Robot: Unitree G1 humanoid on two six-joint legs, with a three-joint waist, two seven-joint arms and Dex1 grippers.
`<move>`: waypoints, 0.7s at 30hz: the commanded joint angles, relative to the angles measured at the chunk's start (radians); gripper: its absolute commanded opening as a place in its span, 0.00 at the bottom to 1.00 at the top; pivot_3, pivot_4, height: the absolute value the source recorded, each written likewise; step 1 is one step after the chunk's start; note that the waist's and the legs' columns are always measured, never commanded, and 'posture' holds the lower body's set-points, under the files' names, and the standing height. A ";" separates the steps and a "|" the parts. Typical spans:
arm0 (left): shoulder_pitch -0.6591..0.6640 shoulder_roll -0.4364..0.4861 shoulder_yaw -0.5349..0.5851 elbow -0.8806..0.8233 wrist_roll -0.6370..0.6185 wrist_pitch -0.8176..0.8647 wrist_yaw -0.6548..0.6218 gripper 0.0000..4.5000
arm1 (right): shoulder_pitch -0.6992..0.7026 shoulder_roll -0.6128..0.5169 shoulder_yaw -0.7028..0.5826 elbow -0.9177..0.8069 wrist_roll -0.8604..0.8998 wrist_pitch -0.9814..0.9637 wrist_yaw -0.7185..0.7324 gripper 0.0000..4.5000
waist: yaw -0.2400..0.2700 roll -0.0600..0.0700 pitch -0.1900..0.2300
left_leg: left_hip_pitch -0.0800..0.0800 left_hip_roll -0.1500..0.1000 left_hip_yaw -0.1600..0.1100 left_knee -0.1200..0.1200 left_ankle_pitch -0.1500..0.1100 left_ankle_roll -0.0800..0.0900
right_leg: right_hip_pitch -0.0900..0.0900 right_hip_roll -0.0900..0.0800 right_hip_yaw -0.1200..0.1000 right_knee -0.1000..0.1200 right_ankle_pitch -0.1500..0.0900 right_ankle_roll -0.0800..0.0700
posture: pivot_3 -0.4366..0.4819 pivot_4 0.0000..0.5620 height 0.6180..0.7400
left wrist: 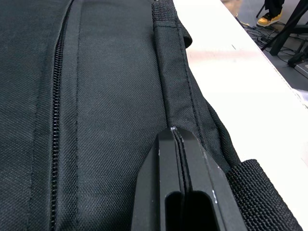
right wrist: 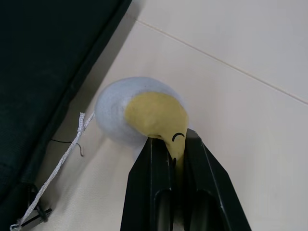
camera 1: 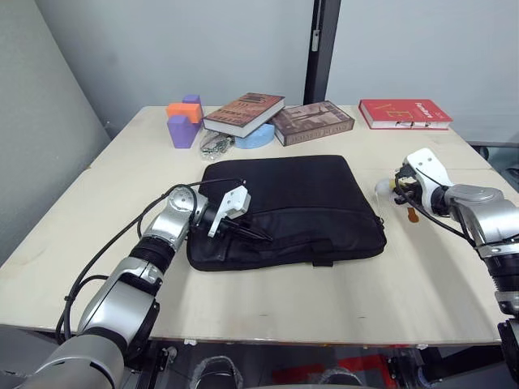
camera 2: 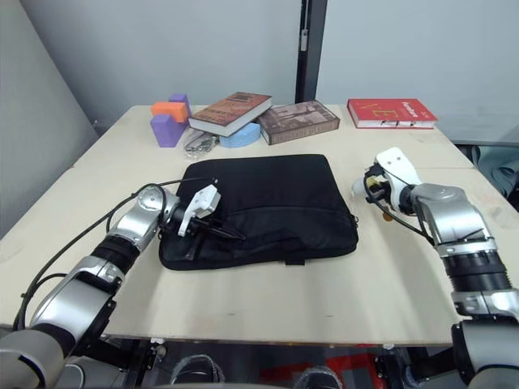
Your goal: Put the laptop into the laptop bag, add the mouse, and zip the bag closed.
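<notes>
The large flat black fabric laptop bag lies at the middle of the pale wooden table. The left gripper rests on the bag's front near its 8 o'clock corner, its two black fingers pressed together — their tips sit beside a strap handle, with the zipper nearby. At the bag's 3 o'clock edge, just beside it, the right gripper pinches the white-and-yellow egg-shaped plush toy by its yellow part. Books and purple-and-orange blocks lie at 12 o'clock.
</notes>
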 commanded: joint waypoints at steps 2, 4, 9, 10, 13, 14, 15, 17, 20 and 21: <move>0.064 0.024 -0.048 -0.006 0.058 0.010 -0.045 0.00 | -0.065 0.004 -0.008 0.023 -0.034 -0.054 -0.033 0.00 | -0.001 0.000 0.000 | 0.000 0.000 0.000 0.000 0.000 0.000 | 0.000 0.000 0.000 0.000 0.000 0.000 | 0.48 0.27 1.00; 0.071 0.025 -0.048 -0.018 0.057 0.012 -0.045 0.00 | -0.065 0.007 -0.009 0.031 -0.042 -0.068 -0.040 0.00 | -0.001 0.000 0.000 | 0.000 0.000 0.000 0.000 0.000 0.000 | 0.000 0.000 0.000 0.000 0.000 0.000 | 0.48 0.27 1.00; 0.085 0.025 -0.033 -0.035 0.045 0.035 -0.042 0.00 | 0.004 -0.003 -0.030 0.005 -0.026 -0.055 -0.018 0.00 | 0.002 0.000 0.000 | 0.000 0.000 0.000 0.000 0.000 0.000 | 0.000 0.000 0.000 0.000 0.000 0.000 | 0.48 0.27 1.00; 0.087 0.025 -0.033 -0.038 0.046 0.035 -0.042 0.00 | 0.014 -0.005 -0.033 0.001 -0.024 -0.054 -0.016 0.00 | 0.002 0.000 0.000 | 0.000 0.000 0.000 0.000 0.000 0.000 | 0.000 0.000 0.000 0.000 0.000 0.000 | 0.48 0.27 1.00; 0.088 0.024 -0.031 -0.042 0.044 0.040 -0.041 0.00 | 0.051 -0.014 -0.038 -0.021 -0.017 -0.043 -0.003 0.00 | 0.000 0.000 0.000 | 0.000 0.000 0.000 0.000 -0.001 0.001 | 0.000 0.000 0.000 -0.001 0.000 0.000 | 0.48 0.27 1.00; 0.087 0.023 -0.029 -0.042 0.042 0.042 -0.040 0.00 | 0.061 -0.017 -0.038 -0.027 -0.015 -0.042 0.001 0.00 | 0.001 0.000 0.000 | 0.000 0.000 0.000 0.000 -0.001 0.001 | 0.000 0.000 0.000 0.000 0.000 0.000 | 0.48 0.27 1.00; 0.082 0.021 -0.025 -0.042 0.038 0.047 -0.040 0.00 | 0.071 -0.020 -0.040 -0.032 -0.016 -0.041 0.002 0.00 | 0.000 0.000 0.000 | 0.000 0.000 0.000 0.000 -0.001 0.001 | 0.000 0.000 0.000 0.000 0.000 0.000 | 0.48 0.27 1.00; 0.071 0.017 -0.017 -0.040 0.030 0.058 -0.037 0.00 | 0.086 -0.023 -0.046 -0.038 -0.016 -0.036 0.003 0.00 | 0.000 0.000 0.000 | 0.000 0.000 0.000 0.000 -0.002 0.002 | 0.000 0.000 0.000 0.000 0.000 0.000 | 0.48 0.27 1.00; 0.036 0.016 0.024 -0.084 -0.029 0.151 -0.043 0.00 | 0.130 -0.037 -0.076 -0.076 0.014 -0.015 0.030 0.17 | 0.003 0.000 0.000 | 0.000 0.000 0.000 0.000 -0.002 0.002 | 0.000 0.000 0.000 0.000 0.000 0.000 | 0.48 0.27 1.00; 0.029 0.019 0.031 -0.101 -0.044 0.177 -0.045 0.00 | 0.143 -0.042 -0.083 -0.096 0.032 -0.006 0.052 0.24 | 0.005 0.000 0.000 | 0.000 0.000 0.000 0.000 -0.002 0.002 | 0.000 0.000 0.000 0.000 0.000 0.000 | 0.48 0.27 1.00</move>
